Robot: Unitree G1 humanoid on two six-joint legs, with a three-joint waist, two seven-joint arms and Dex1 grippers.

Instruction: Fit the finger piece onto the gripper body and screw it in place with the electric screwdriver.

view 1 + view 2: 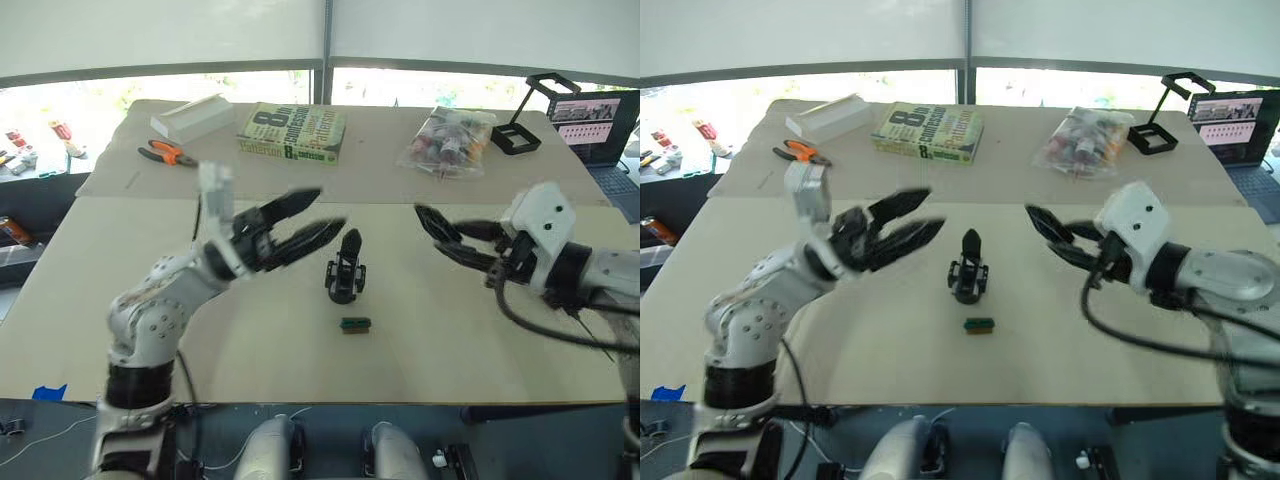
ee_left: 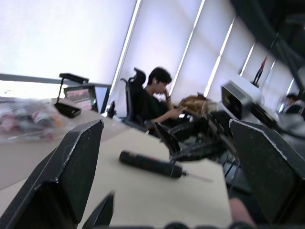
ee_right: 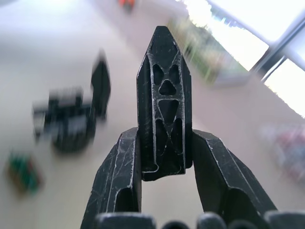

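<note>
The gripper body (image 1: pixel 345 268) stands upright at the middle of the tan table (image 1: pixel 250 350), its pointed finger up. My right gripper (image 3: pixel 164 138) is shut on the finger piece (image 3: pixel 162 95), a black tapered latticed piece that sticks out past the fingertips. It hovers to the right of the gripper body (image 3: pixel 71 119), apart from it. My left gripper (image 1: pixel 330 207) hangs open just left of the gripper body with nothing between its fingers. In the left wrist view the electric screwdriver (image 2: pixel 150 164) lies flat on the table beyond the right gripper.
A small green block (image 1: pixel 355 324) lies just in front of the gripper body. At the back of the table are a white box (image 1: pixel 192 117), orange-handled pliers (image 1: pixel 167 153), a book (image 1: pixel 293 133), a clear bag of items (image 1: pixel 452 140), a black stand (image 1: pixel 530 115) and a laptop (image 1: pixel 600 120). A person (image 2: pixel 155 98) sits beyond the table.
</note>
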